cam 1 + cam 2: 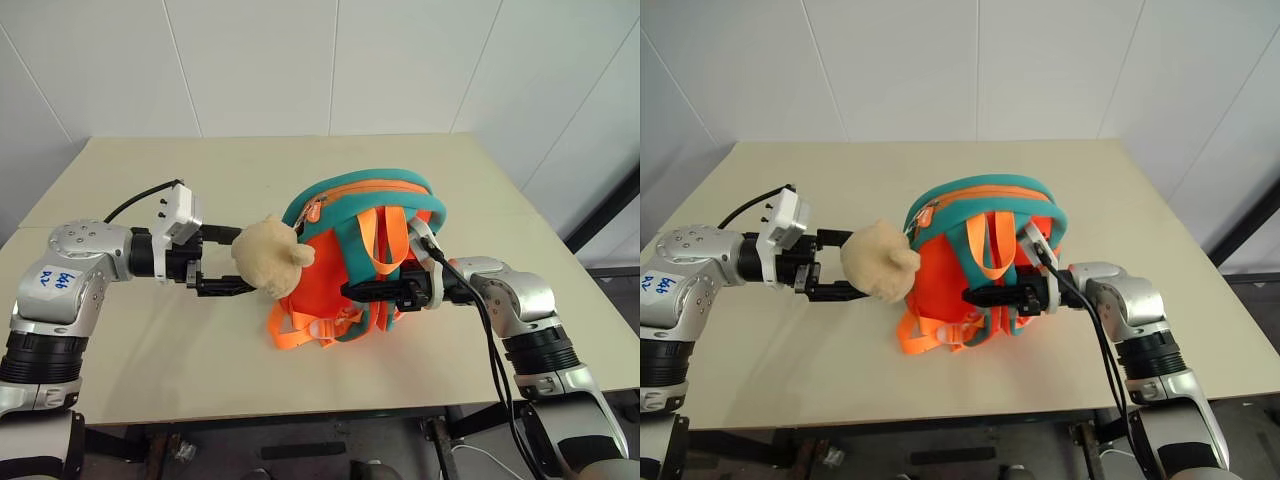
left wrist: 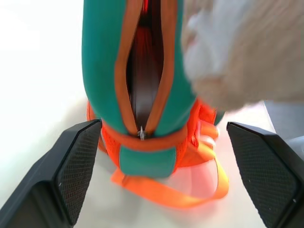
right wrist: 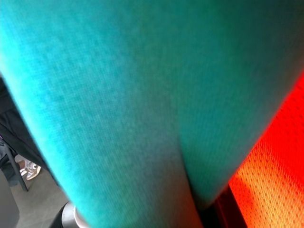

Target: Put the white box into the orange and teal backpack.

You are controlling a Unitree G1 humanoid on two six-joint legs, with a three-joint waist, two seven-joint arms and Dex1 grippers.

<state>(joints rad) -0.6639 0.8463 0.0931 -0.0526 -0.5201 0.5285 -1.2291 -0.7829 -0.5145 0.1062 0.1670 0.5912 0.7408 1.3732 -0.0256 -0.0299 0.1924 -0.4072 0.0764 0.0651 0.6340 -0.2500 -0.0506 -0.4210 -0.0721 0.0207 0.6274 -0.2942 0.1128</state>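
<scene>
While my right gripper (image 1: pixel 352 291) stays out of it, fingers clamped on a teal strap (image 1: pixel 400 262) of the backpack (image 1: pixel 345 250), my left gripper (image 1: pixel 228 260) is spread wide, bear charm (image 1: pixel 270 256) just past its fingertips, half-unzipped opening facing between them. I can't spot the white box.

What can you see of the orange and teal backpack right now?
The orange and teal backpack stands upright near the table's middle: orange mesh-like fabric body, teal trim, orange straps hanging down its back. Its top zipper is partly open, inside dark. A tan plush bear hangs on its left. The right claw is shut on the strap side; the open left claw sits by the bear.
</scene>
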